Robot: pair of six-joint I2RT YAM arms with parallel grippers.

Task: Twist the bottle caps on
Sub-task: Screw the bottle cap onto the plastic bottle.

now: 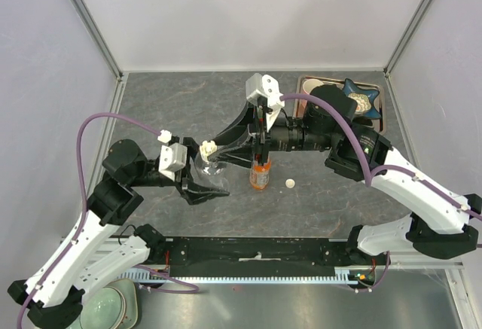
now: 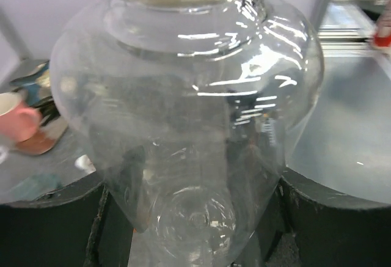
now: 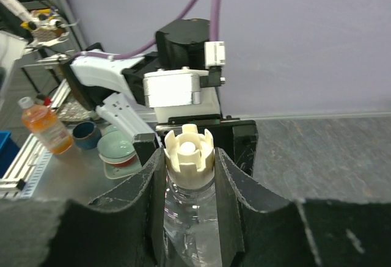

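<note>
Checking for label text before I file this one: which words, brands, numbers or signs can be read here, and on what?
No text can be read in any view.
Label on the orange bottle: too small to read.
Label on the far bottle of orange drink: blurred.
The clear bottle: no print shows.
The white cap: no print shows.

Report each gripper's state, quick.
Left gripper: closed, holding the clear bottle.
Right gripper: closed on the white cap atop that bottle.
</note>
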